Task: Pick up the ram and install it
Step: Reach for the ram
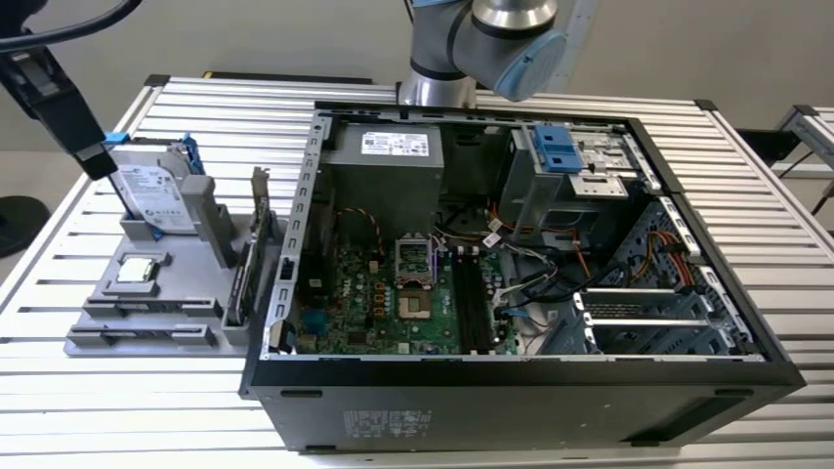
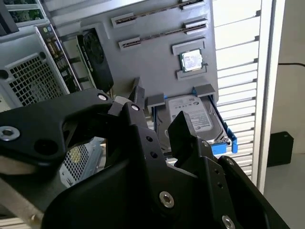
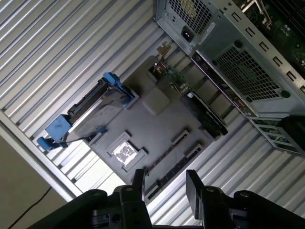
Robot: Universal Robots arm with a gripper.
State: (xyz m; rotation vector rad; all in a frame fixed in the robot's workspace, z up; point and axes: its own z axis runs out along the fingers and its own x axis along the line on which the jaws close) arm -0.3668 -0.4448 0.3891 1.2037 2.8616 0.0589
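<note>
My gripper (image 1: 92,156) hangs at the exterior view's far left, above the back of the grey parts holder (image 1: 183,259). In both wrist views its two black fingers (image 3: 138,183) stand apart with nothing between them, so the gripper (image 3: 164,177) (image 2: 159,107) is open. Two long narrow slots (image 2: 162,34) (image 3: 176,164) (image 1: 150,309) cross the holder's front end. Each shows a thin dark strip edge-on, and I cannot tell whether either is the ram. The motherboard's black memory slots (image 1: 467,303) lie inside the open computer case (image 1: 521,401).
On the holder stand a silver hard drive (image 1: 150,191) (image 2: 195,119) in a blue frame, a processor chip (image 1: 137,274) (image 3: 125,150), an upright bracketed card (image 1: 261,210) (image 3: 174,76) and a black fan card (image 2: 95,52). The case wall rises close beside them. The slatted table (image 1: 131,410) surrounds everything.
</note>
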